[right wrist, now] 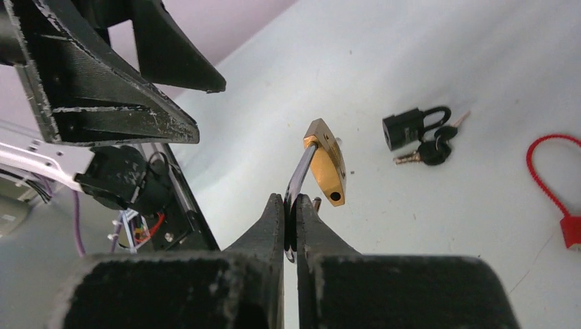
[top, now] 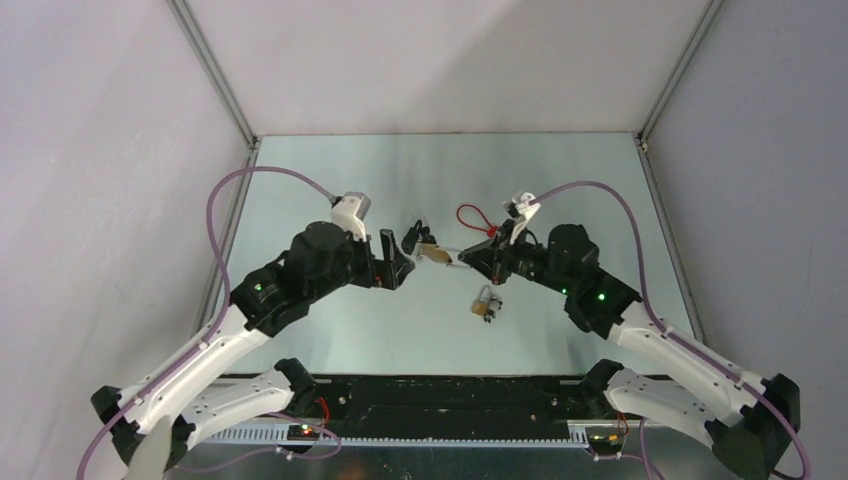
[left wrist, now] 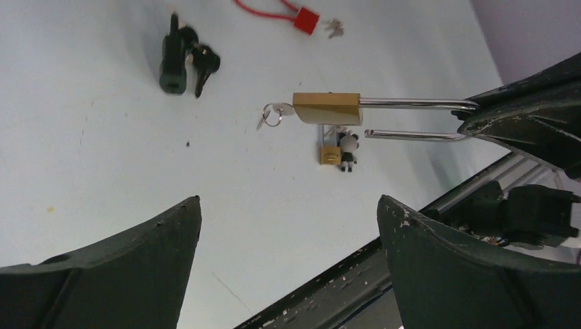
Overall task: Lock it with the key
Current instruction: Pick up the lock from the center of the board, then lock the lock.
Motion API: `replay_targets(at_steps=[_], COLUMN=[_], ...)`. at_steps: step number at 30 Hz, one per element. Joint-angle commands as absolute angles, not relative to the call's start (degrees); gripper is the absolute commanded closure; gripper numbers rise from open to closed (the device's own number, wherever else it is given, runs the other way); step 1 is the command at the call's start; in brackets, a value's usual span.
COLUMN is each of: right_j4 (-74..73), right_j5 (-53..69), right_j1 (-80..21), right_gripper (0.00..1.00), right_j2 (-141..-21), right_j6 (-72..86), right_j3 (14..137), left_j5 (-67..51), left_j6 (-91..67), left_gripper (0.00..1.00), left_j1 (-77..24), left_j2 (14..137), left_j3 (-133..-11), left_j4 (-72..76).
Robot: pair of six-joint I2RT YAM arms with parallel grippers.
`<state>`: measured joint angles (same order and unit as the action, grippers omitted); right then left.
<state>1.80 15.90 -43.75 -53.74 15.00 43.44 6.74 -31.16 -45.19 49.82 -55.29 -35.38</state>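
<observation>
A brass padlock with a long steel shackle hangs in the air, its shackle open with one leg out of the body. A key on a small ring sticks out of the body's far end. My right gripper is shut on the shackle's bend and holds the padlock above the table; it also shows in the top view. My left gripper is open and empty, facing the padlock from the left, a short gap away.
On the table lie a small brass padlock with a charm, a black padlock with black-headed keys, and a red cable lock with small keys. The black front rail runs along the table's near edge.
</observation>
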Motion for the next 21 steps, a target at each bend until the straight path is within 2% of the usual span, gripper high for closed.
replay_targets(at_steps=[1,9,16,18,21], right_j4=[7.7,10.6,11.9,12.5,14.3], right_j5=[19.5,23.6,27.1,28.4,29.8], right_j1=[-41.5,-40.5,-40.3,-40.3,-40.3], right_gripper=[1.0,1.0,1.0,1.0,1.0], right_j2=[-47.5,-39.9,-35.3,-34.7,-34.1], right_j6=[16.4,20.8,27.3,28.8,31.0], right_j3=[45.7,45.7,47.7,48.5,49.1], left_j5=[2.5,-10.7,-15.6,-17.8,-23.6], left_j6=[-24.2,-15.8,-12.9,-12.7,-13.6], left_gripper=[0.0,0.0,0.0,0.02,0.1], left_j1=[-45.1,-45.2,-45.1,-45.1,-45.0], left_j2=[46.8,44.8,46.1,47.7,49.8], left_j3=[-58.7,-55.0,-51.6,-52.8,-53.9], left_j4=[-29.4,-11.1,5.9,6.6,8.3])
